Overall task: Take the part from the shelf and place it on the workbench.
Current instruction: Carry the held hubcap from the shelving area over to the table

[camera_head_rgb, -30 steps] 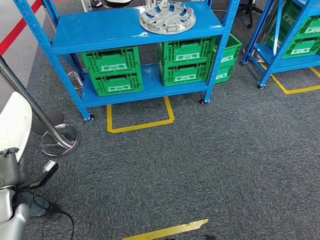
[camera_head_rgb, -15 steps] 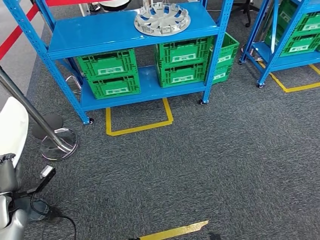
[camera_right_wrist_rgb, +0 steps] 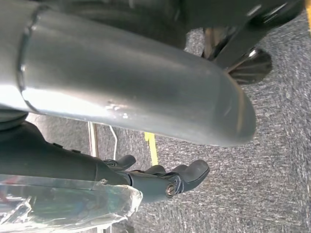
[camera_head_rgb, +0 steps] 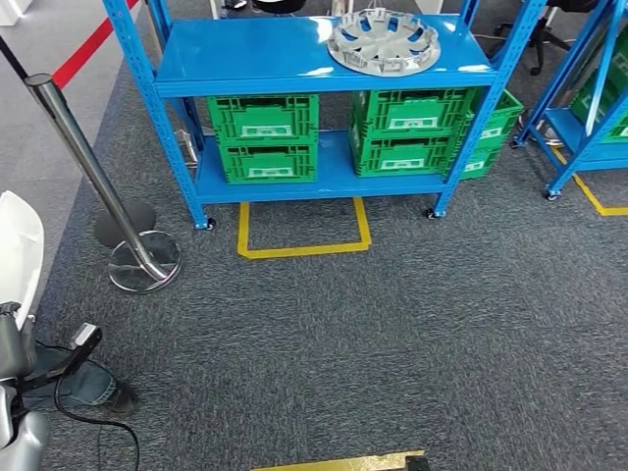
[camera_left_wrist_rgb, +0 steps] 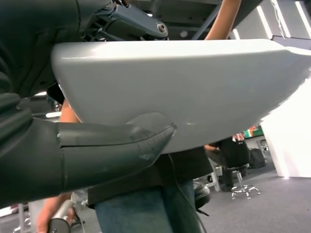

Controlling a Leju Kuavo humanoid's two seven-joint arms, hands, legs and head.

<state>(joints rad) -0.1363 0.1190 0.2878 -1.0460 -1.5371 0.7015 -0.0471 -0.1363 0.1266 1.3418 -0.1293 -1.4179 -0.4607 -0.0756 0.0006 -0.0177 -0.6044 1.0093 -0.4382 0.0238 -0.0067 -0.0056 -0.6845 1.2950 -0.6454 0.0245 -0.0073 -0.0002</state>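
Observation:
The part, a round silver wheel cover [camera_head_rgb: 384,41], lies flat at the right end of the top board of a blue shelf [camera_head_rgb: 244,54], far ahead of me across the carpet. My left hand [camera_left_wrist_rgb: 110,148] at my side holds a white body panel [camera_left_wrist_rgb: 176,82]; its grey thumb lies straight against the panel. My left arm [camera_head_rgb: 13,392] shows at the lower left of the head view. My right hand [camera_right_wrist_rgb: 172,179] hangs over the grey carpet, its dark fingers loosely stretched and holding nothing.
Green crates [camera_head_rgb: 263,120] [camera_head_rgb: 403,113] fill the shelf's lower level. A leaning chrome barrier post [camera_head_rgb: 81,147] with a round base [camera_head_rgb: 144,263] stands left of the shelf. A second blue shelf [camera_head_rgb: 574,132] is at the right. A person in jeans [camera_left_wrist_rgb: 146,213] stands close by my left side.
The whole picture has shifted: the camera has turned, so the shelf and wheel cover now sit further right and the barrier post shows more fully. My hands have not visibly changed.

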